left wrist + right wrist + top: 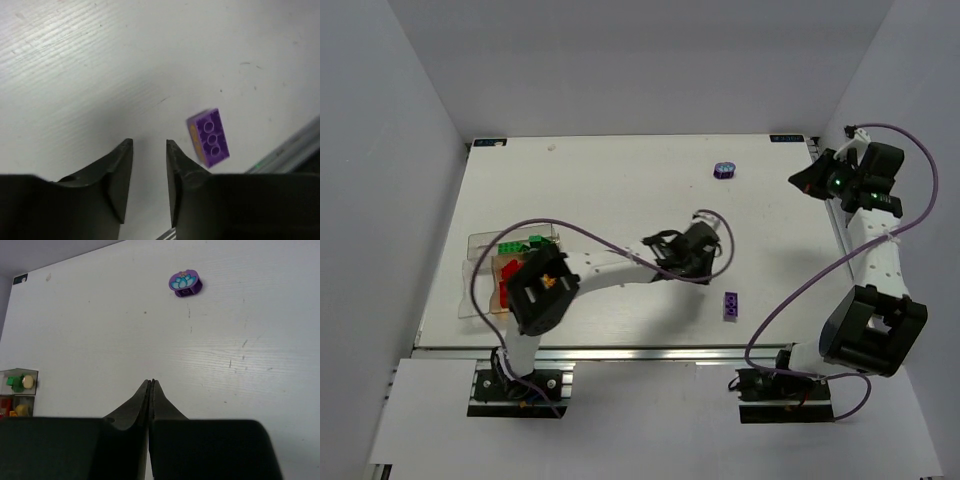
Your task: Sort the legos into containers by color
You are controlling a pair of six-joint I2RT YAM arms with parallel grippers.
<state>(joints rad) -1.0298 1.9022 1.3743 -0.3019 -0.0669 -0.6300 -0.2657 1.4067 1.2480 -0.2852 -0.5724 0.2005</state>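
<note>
A purple brick (210, 137) lies flat on the white table just right of my left gripper (150, 145), whose fingers stand apart with nothing between them. From above, that brick (730, 305) sits near the front edge, below and right of the left gripper (700, 265). A round purple piece with a blue flower (185, 283) lies far ahead of my right gripper (151, 382), which is shut and empty. The right gripper (803, 180) hovers at the table's right edge, right of the round piece (724, 169). The containers (480, 262) at the left hold green and red legos.
The left arm's upper links and a purple cable (610, 240) pass over the containers. A metal rail (290, 150) runs along the table's front edge close to the purple brick. In the right wrist view the containers (31, 374) show at the far left.
</note>
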